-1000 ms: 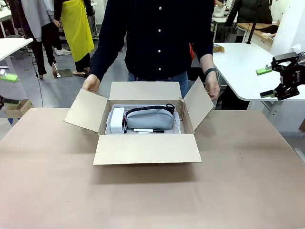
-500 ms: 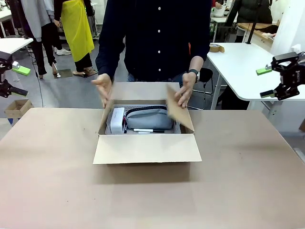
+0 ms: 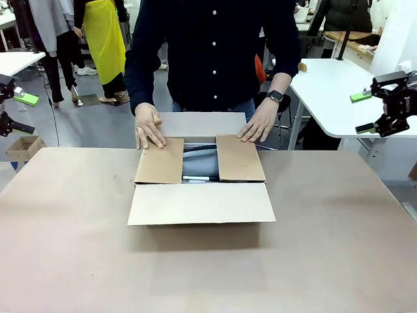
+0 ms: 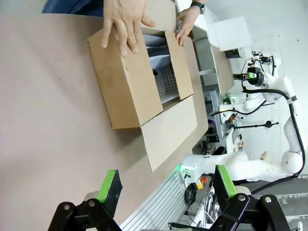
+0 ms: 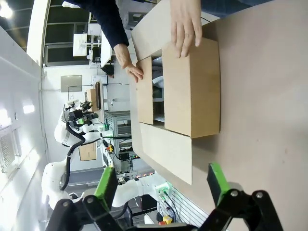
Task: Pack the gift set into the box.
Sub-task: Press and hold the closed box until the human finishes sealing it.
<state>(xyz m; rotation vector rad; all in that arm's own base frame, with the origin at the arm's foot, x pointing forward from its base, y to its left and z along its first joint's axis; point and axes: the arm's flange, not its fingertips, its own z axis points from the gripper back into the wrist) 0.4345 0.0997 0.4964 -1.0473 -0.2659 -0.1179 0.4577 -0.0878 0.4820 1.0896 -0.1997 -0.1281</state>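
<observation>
Brown box [image 3: 199, 203], 2 flaps [image 3: 160, 161] under person's palms [image 3: 149, 126], left hand [image 3: 23, 112], right hand [image 3: 362, 112] raised aside, jaws apart.

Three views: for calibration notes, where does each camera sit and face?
Front view: fixed on the robot's side, faces the person across the table; left gripper and right gripper at picture edges.
Left wrist view: on that wrist, past its own fingers, toward the box.
Right wrist view: same, from the box's other side.
Shared: hands pressing the flaps.
</observation>
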